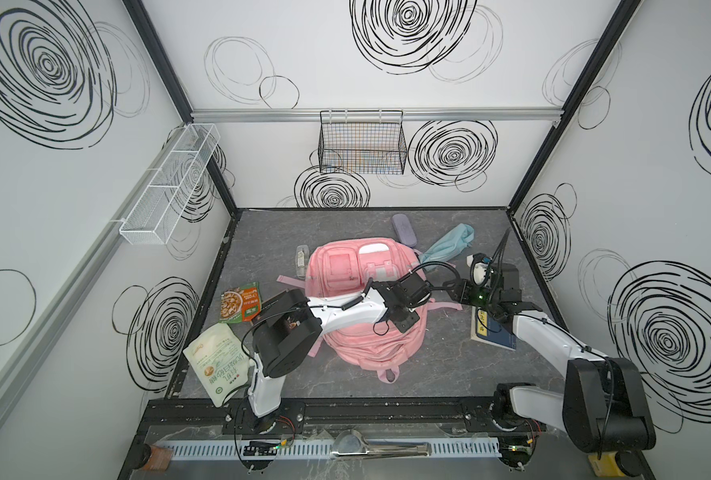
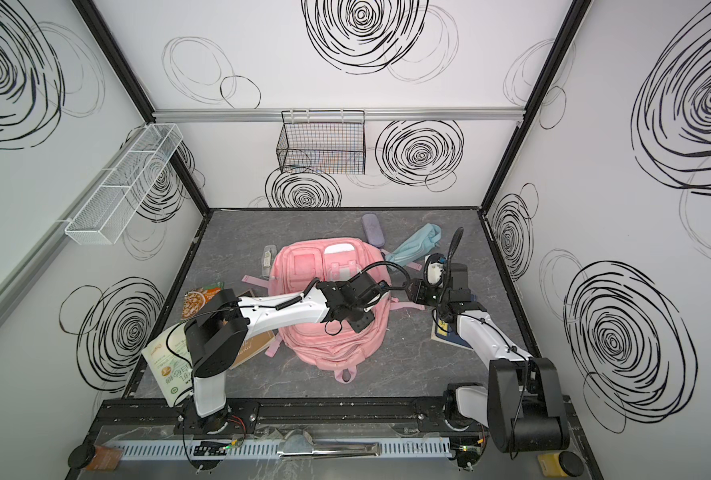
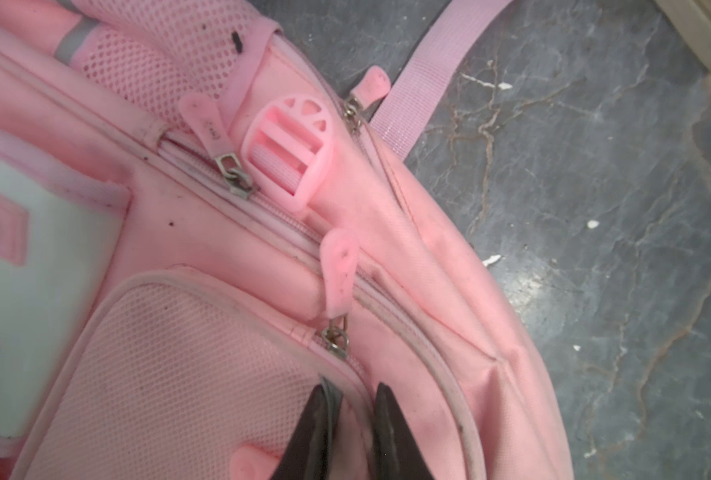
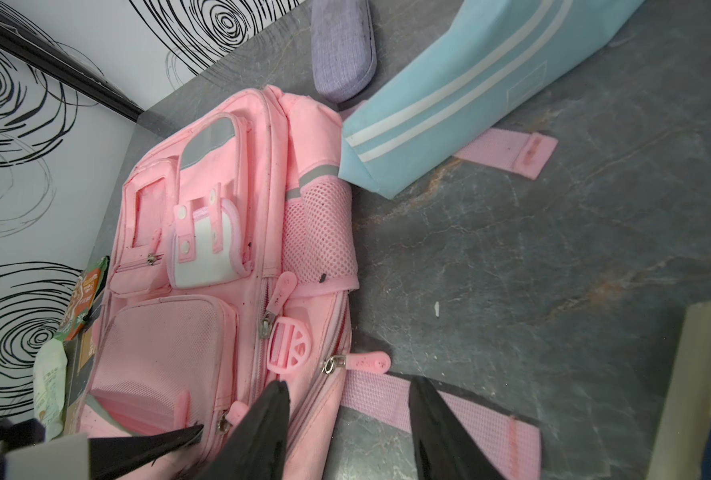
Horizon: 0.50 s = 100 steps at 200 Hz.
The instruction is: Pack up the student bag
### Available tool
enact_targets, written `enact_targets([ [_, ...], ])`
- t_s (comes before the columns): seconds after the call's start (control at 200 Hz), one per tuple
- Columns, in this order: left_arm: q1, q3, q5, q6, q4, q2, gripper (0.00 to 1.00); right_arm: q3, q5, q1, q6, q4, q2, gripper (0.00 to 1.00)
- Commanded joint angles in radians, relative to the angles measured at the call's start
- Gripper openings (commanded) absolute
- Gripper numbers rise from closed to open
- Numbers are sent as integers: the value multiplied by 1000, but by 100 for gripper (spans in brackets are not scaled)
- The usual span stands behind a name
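Purple case [image 1: 403,230] lies near blue pouch [image 1: 449,245]; book [image 1: 496,338] apart.

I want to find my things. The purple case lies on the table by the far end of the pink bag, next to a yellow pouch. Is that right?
Not quite. The pouch is light blue, not yellow; the right wrist view shows it plainly. The rest holds: the purple case lies on the table by the far end of the pink bag, next to that pouch.

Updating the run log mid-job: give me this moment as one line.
left gripper: jaws nearly together at student bag front pocket, grip unclear | right gripper: open, empty, over strap
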Motion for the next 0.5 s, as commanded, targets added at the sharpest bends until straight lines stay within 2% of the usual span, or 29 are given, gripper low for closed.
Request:
enact_targets([
  [0.0,32,19,3,14,-18,-42,12,52,13,-2,0,-26,-33,51],
  [0.095,53,18,27,31,-6,-94,4,80,20,4,5,-39,-50,51],
  [0.11,56,18,31,34,-3,-102,0,85,23,7,5,-41,-53,50],
  [0.26,102,17,74,42,27,-193,0,135,89,55,-51,-63,-74,50],
  [0.42,141,-35,141,44,90,-301,0,168,168,165,-293,-96,-97,50],
  [0.495,151,-63,170,47,113,-340,0,143,130,203,-430,-81,-121,50],
])
